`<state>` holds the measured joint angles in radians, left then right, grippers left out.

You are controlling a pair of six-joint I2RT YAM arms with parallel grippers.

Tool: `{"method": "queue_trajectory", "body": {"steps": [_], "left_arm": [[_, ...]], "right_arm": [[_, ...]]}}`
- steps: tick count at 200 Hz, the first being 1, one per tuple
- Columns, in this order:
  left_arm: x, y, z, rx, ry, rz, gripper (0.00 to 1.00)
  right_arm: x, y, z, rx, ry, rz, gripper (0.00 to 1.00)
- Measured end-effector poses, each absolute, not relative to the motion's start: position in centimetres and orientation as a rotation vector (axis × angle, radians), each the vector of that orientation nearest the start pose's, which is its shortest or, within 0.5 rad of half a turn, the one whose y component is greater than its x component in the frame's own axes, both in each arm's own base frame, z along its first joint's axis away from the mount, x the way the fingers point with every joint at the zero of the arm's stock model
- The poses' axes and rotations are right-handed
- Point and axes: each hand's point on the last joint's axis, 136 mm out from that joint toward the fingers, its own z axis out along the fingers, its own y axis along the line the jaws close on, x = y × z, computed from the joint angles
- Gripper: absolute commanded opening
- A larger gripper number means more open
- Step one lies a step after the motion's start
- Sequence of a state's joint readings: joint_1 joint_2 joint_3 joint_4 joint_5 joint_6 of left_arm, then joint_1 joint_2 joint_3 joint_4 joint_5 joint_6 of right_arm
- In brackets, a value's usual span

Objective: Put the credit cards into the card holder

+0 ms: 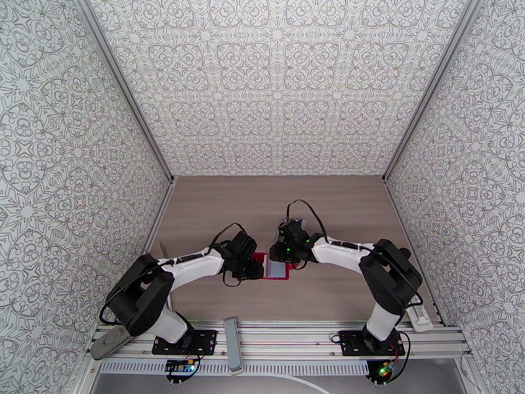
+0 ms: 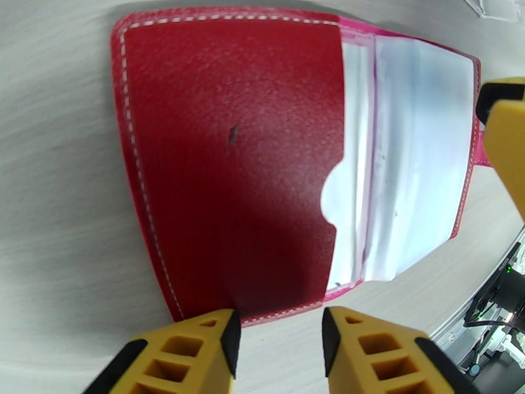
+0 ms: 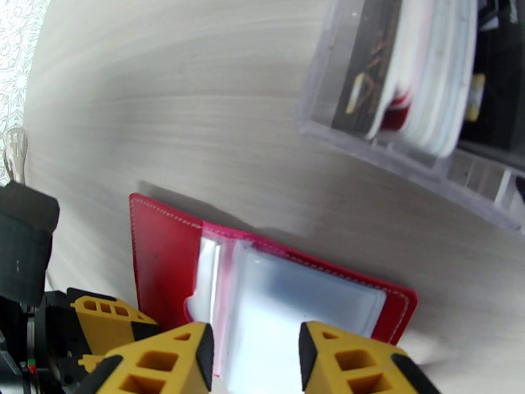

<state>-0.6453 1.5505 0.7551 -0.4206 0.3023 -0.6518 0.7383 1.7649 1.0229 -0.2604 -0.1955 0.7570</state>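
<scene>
The small red leather-like card holder is lying open and flat on the pale wood-grain table, directly between the two grippers. The left gripper is hovering at the stitched red edge, its yellow fingers standing apart and clamping nothing. The red flap is spreading just ahead of them, and the pale clear pockets are lying beyond it. The right gripper is hanging over the opposite side, jaws also spread with nothing between them, the pockets just under its fingertips (whether they are touching, I cannot tell). The credit cards, thin flat plastic ones in black and whitish colours, are standing on edge inside a clear plastic box, ahead of the right gripper and apart from the card holder.
</scene>
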Motion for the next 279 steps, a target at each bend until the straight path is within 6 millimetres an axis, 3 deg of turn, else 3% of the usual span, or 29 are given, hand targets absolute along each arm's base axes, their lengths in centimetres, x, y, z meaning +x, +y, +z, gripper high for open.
{"method": "queue_trajectory", "body": {"steps": [132, 279], "left_arm": [[21.7, -23.7, 2.6, 0.089, 2.954, -0.756, 0.65], [21.7, -24.1, 2.9, 0.095, 2.950, -0.801, 0.72]], "right_arm": [[29.1, 30.3, 3.1, -0.060, 2.787, 0.678, 0.39], [28.2, 31.9, 3.1, -0.070, 2.767, 0.762, 0.39]]}}
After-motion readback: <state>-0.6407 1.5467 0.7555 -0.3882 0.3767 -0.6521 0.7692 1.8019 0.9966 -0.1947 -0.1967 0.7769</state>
